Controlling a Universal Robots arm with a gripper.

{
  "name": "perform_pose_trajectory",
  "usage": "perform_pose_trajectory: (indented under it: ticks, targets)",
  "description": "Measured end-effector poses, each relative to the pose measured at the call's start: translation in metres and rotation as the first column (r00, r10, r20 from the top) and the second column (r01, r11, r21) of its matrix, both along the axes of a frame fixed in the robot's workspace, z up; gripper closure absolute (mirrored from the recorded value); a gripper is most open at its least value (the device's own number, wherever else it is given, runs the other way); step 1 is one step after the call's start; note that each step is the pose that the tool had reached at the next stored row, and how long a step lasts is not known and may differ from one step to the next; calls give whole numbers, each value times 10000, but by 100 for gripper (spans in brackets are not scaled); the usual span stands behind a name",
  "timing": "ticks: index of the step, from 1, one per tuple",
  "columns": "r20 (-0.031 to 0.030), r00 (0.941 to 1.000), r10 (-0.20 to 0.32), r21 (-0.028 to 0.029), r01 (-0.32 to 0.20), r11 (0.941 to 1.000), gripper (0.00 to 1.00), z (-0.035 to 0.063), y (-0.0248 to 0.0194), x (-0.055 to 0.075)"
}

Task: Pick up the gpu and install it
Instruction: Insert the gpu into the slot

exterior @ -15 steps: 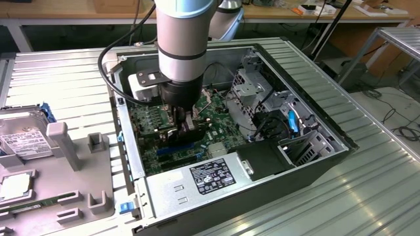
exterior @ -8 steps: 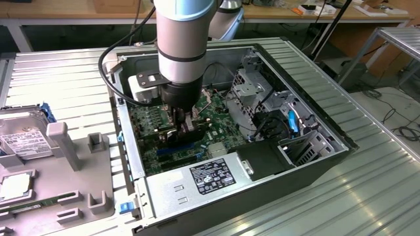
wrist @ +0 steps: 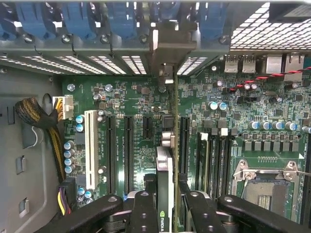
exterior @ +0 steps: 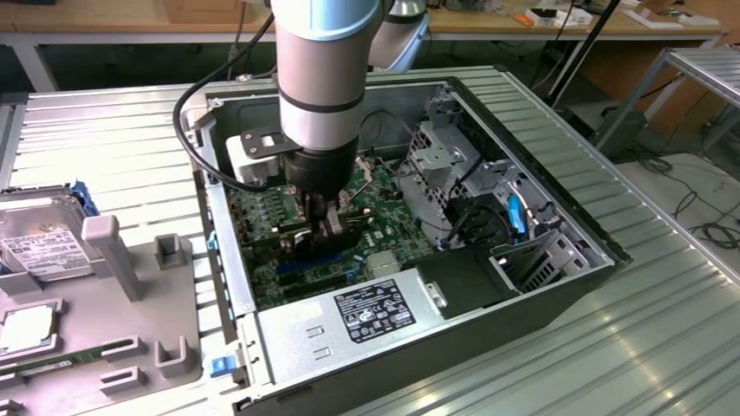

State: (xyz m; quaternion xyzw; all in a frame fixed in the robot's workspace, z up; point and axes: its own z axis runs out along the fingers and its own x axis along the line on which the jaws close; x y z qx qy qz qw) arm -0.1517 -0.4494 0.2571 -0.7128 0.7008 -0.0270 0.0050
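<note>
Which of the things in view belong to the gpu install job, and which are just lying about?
In the job: gpu, gripped edge-on by the pincer; motherboard below it; open computer case.
Lying about: hard drive, green circuit strip and grey holder, outside the case on the exterior view's left.

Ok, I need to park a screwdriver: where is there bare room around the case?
Bare: the ribbed table on the exterior view's right of the case, and the strip beyond the grey fixture on its left. Crowded: the case's inside, where the gripper grips the gpu, and the fixture with the hard drive.
</note>
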Motion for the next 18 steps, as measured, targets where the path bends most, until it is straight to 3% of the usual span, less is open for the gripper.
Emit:
perform_pose_trajectory:
  ticks: [7, 14, 18]
  targets:
    - [-1, 10000, 2, -4, -2, 10000, 73, -10, -15, -8]
    - [-60, 9997, -227, -23, 227, 9997, 73, 9, -23, -8]
    - [-63, 9997, -227, -28, 227, 9997, 73, 17, -23, -8]
